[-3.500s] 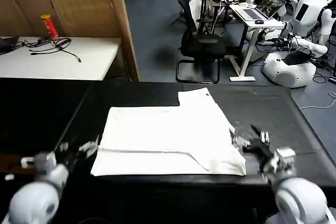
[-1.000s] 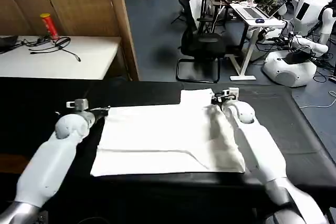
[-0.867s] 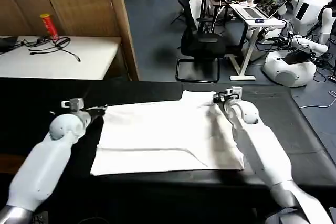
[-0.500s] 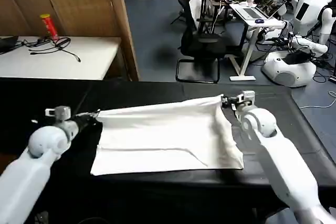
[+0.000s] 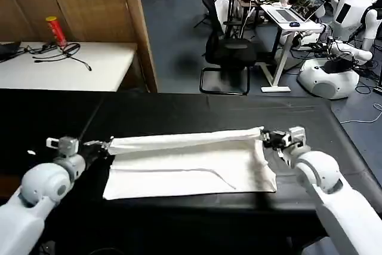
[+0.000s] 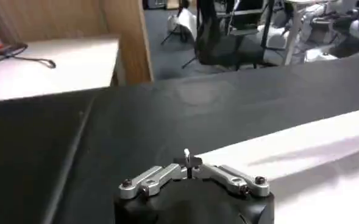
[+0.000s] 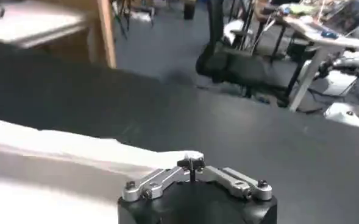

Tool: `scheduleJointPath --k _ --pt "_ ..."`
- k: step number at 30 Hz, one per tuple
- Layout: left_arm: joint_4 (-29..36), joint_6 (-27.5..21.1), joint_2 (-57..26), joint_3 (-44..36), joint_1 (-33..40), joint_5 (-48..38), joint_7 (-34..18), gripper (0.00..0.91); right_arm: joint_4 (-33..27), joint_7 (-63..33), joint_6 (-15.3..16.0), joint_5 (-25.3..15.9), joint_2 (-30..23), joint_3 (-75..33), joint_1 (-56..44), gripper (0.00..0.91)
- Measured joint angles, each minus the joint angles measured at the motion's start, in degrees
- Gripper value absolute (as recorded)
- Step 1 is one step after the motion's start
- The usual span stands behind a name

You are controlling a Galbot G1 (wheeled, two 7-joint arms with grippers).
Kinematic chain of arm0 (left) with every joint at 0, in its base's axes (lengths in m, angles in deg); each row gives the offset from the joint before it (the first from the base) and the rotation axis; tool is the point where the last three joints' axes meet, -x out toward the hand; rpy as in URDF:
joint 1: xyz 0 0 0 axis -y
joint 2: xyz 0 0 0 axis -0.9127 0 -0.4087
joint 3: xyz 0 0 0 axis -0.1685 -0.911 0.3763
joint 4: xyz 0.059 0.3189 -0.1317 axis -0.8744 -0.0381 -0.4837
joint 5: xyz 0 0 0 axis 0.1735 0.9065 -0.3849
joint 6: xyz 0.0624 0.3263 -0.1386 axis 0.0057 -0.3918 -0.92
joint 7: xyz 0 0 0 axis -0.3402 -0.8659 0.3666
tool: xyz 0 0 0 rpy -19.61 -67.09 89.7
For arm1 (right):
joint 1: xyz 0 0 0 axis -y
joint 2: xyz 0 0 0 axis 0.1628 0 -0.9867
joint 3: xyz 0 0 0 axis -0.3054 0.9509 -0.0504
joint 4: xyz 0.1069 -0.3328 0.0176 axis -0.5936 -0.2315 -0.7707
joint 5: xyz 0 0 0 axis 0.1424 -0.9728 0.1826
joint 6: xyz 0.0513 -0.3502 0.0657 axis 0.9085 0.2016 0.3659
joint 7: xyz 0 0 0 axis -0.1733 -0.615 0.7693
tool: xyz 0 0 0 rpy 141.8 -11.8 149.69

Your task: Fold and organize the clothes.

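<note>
Both grippers have drawn the shirt's [image 5: 191, 168] far edge back toward the robot since half a second ago, rolling it over the layer below. On the black table [image 5: 179, 111] the shirt lies near the front edge, its lifted fold stretched from 9 to 3 o'clock. The left gripper [image 5: 102, 145] pinches the fold's 9 o'clock end and the right gripper [image 5: 267, 137] its 3 o'clock end, jaws narrowed on cloth.

Both arms are glossy white, with rounded ball-like joints. The left gripper [image 5: 98, 146] and right gripper [image 5: 267, 137] have black bodies, with silver metal finger links fixed by small dark screws.
</note>
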State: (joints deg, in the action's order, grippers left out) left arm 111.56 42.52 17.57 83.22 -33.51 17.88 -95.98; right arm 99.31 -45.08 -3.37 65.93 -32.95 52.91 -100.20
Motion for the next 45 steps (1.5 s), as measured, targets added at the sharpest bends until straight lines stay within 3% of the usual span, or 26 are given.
scheduleJointPath --k 19,22,23,36,40,45 --pt "3.05 0.22 1.02 4.64 -11.73 3.86 1.39 0.000 2.20 0.17 0.00 -0.62 -0.04 -0.15 -6.38 0.020" --pt "3.61 0.12 1.37 5.09 -12.66 4.56 1.31 0.029 2.55 0.18 0.01 -0.55 -0.23 -0.29 -6.70 0.059" --pt "3.84 -0.17 1.52 5.27 -12.99 4.64 1.31 0.878 2.73 0.20 0.01 -0.47 -0.28 -0.44 -6.87 0.878" --pt "9.96 -4.62 4.98 8.36 -17.39 5.67 -1.16 0.878 5.50 -0.62 0.01 2.55 -1.44 -4.90 -6.46 0.878" --pt "11.15 -4.34 6.37 10.14 -16.95 3.92 -2.23 0.878 2.59 -1.61 -0.03 0.21 -3.60 -4.30 -2.92 0.878" --pt "7.32 -1.03 8.60 9.78 -11.02 0.55 -3.84 0.878 -4.23 -1.64 -4.26 -2.32 -7.73 -2.64 2.75 0.878"
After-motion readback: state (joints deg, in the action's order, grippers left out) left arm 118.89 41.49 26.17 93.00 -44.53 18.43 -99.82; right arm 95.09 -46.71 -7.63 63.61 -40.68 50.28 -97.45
